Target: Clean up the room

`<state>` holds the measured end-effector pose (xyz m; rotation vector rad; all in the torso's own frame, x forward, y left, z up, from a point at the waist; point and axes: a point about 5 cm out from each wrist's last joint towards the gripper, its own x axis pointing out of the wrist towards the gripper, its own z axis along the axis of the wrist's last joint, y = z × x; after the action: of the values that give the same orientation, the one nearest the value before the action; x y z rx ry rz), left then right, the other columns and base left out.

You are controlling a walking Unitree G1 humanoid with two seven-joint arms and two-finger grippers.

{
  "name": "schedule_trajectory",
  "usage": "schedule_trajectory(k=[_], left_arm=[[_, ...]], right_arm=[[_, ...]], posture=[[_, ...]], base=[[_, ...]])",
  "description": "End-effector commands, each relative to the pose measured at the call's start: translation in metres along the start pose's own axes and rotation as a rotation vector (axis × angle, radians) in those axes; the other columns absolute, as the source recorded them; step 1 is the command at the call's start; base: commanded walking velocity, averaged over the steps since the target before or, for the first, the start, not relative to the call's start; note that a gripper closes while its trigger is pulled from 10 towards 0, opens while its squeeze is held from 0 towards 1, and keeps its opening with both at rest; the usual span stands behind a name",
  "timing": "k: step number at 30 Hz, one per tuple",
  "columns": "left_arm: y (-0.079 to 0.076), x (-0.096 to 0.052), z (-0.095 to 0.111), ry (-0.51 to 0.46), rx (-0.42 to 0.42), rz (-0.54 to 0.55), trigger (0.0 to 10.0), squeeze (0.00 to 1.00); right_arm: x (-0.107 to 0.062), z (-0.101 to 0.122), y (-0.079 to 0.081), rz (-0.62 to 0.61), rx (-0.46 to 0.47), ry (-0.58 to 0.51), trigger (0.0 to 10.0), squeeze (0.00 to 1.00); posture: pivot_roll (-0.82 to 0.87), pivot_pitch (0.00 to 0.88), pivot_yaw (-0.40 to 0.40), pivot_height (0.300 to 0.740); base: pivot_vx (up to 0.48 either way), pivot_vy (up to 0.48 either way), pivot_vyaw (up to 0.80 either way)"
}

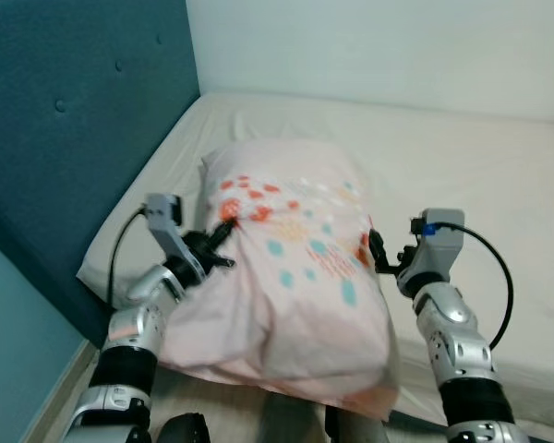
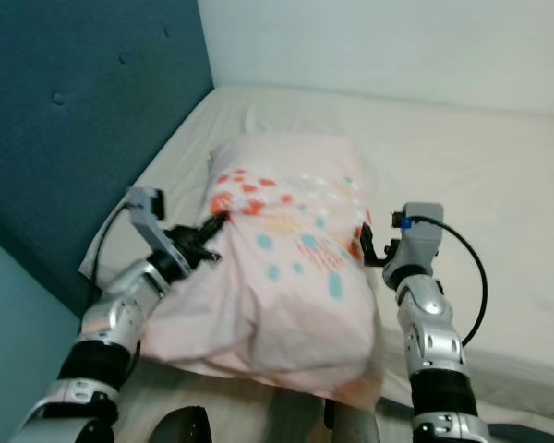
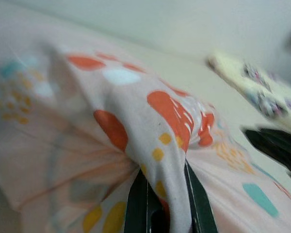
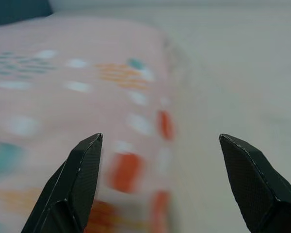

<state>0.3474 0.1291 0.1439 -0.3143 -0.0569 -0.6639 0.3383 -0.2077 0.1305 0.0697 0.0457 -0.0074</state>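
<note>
Bedroom corner: bare cream mattress [image 1: 462, 166] against a teal padded headboard [image 1: 74, 111] and white wall. Pillow [image 1: 291, 277] lies on the mattress near the headboard, long axis running from the robot toward the wall, near end overhanging the mattress edge. Pink case, orange/teal/yellow dot print, soft and rumpled, sags at the near end. Left gripper [image 1: 223, 242] is on the pillow's left flank, fingers clamped on a pinched fold of the case, cloth bunched between them in the left wrist view. Right gripper [image 4: 160, 189] sits just beside the pillow's right edge, fingers wide apart, nothing between them. Judgement: pillow lies between both arms; right one needs to move inward and grab cloth before any two-handed lift.
</note>
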Motion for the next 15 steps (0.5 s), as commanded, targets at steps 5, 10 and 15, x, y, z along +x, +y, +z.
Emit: schedule_trajectory(k=[5, 10, 15], left_arm=[[-0.013, -0.003, -0.038, 0.154, 0.055, -0.025, 0.0, 0.0], [-0.014, 0.0, -0.058, 0.225, 0.108, 0.054, 0.0, 0.0], [-0.006, 0.004, -0.068, 0.319, 0.301, 0.195, 0.0, 0.0]], right_arm=[[-0.008, -0.041, 0.015, -0.002, 0.158, 0.196, 10.0, 1.0], [-0.01, -0.053, 0.023, -0.02, 0.243, 0.217, 10.0, 1.0], [-0.015, -0.059, 0.016, -0.082, 0.159, 0.145, 10.0, 1.0]], posture=[[-0.01, 0.05, 0.0, 0.58], [-0.02, 0.049, -0.009, 0.58], [-0.03, 0.059, -0.008, 0.58]], base=[[0.0, 0.0, 0.0], [0.0, 0.0, 0.0], [0.0, 0.0, 0.0]])
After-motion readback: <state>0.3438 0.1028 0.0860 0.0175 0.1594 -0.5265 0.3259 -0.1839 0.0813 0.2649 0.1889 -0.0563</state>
